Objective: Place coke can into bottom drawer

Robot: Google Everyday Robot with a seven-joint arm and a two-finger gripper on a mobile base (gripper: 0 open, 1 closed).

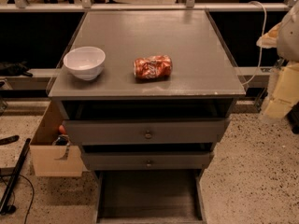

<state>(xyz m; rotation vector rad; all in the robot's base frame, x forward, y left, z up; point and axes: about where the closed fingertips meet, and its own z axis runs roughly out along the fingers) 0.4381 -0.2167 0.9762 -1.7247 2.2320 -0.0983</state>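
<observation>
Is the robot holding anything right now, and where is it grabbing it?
Nothing looks held. The dented red-orange aluminium can lies on the grey cabinet top, untouched; the tool hangs at the right edge, far from it.

Dented red-orange aluminium coke can (153, 67) lies on its side on the desk (196, 41), well left of the claw (281, 97). Wide shallow dark grey bottom drawer (149, 195) stands pulled open, below and left of the claw.
</observation>
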